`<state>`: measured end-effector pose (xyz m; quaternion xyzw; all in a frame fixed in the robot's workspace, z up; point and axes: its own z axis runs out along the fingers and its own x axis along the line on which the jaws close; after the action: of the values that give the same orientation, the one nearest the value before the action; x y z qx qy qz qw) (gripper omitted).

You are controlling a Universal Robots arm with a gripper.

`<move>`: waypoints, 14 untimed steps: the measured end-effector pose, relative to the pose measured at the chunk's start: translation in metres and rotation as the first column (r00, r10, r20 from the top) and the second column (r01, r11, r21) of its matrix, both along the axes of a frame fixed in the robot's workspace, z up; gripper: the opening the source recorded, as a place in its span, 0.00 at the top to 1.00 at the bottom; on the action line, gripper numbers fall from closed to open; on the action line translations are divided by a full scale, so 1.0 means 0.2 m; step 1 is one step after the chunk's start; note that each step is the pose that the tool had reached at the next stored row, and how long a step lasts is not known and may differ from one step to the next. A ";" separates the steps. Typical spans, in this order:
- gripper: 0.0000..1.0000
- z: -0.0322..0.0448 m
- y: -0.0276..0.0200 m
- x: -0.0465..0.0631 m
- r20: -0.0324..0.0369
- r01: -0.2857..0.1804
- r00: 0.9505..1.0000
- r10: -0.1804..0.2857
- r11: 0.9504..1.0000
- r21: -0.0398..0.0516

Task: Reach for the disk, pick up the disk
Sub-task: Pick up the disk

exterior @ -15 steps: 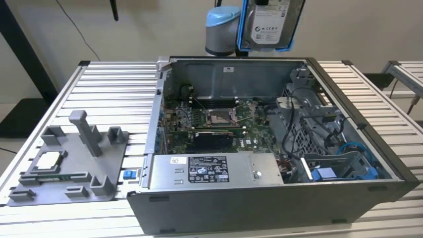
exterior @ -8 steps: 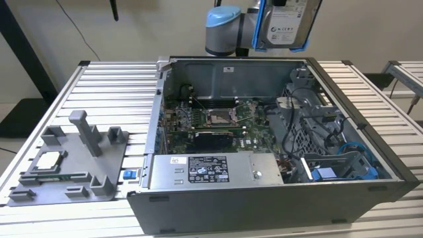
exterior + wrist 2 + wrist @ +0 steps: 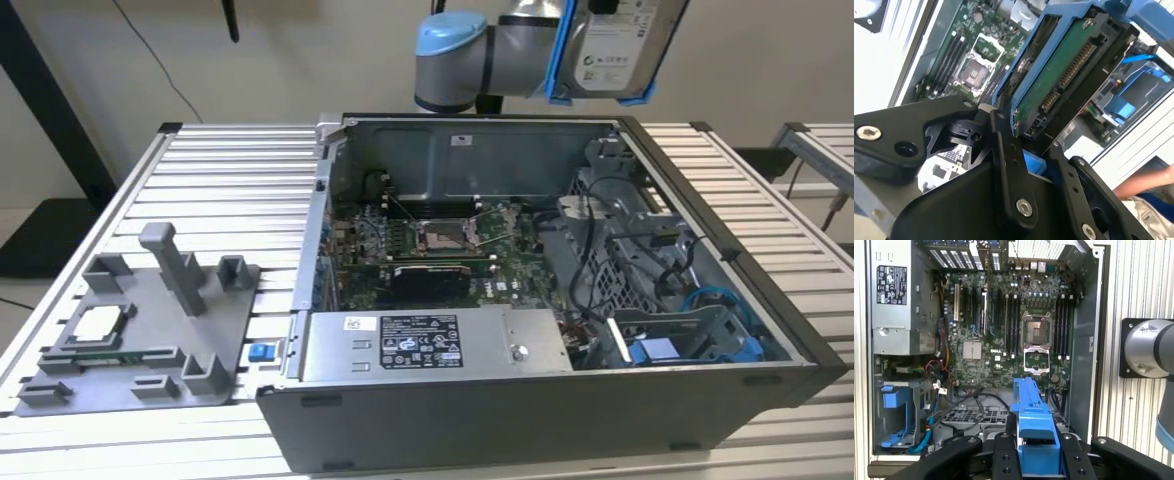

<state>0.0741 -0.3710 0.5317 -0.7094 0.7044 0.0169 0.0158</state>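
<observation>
The disk (image 3: 617,48) hangs high above the open computer case, at the back on the exterior view's right, its white label facing out and its blue bracket around it. In the second wrist view the disk (image 3: 1054,75) shows its green circuit side and connector edge, and my gripper (image 3: 1029,145) is shut on it, one black finger on each side. In the first wrist view the blue bracket (image 3: 1033,420) stands up between the fingers (image 3: 1004,452) of the gripper (image 3: 1035,452).
Below stands the open computer case (image 3: 534,420) with its motherboard (image 3: 441,240), grey power supply box (image 3: 427,345) and blue drive cage (image 3: 694,345). A grey fixture (image 3: 134,330) holding a small square chip lies at the exterior view's left. A person's arm shows at the second wrist view's lower right.
</observation>
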 end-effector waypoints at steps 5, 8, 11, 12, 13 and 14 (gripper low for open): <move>1.00 -0.003 0.000 0.11 0.000 0.000 1.000 0.000 1.000 0.000; 1.00 -0.005 0.000 0.16 0.000 0.000 1.000 0.000 1.000 0.000; 1.00 -0.006 0.000 0.20 0.000 0.000 1.000 0.000 1.000 0.000; 1.00 -0.006 0.000 0.20 0.000 0.000 1.000 0.000 1.000 0.000; 1.00 -0.006 0.000 0.20 0.000 0.000 1.000 0.000 1.000 0.000; 1.00 -0.006 0.000 0.20 0.000 0.000 1.000 0.000 1.000 0.000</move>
<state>0.1139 -0.3709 0.5305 -0.7094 0.7044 0.0169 0.0158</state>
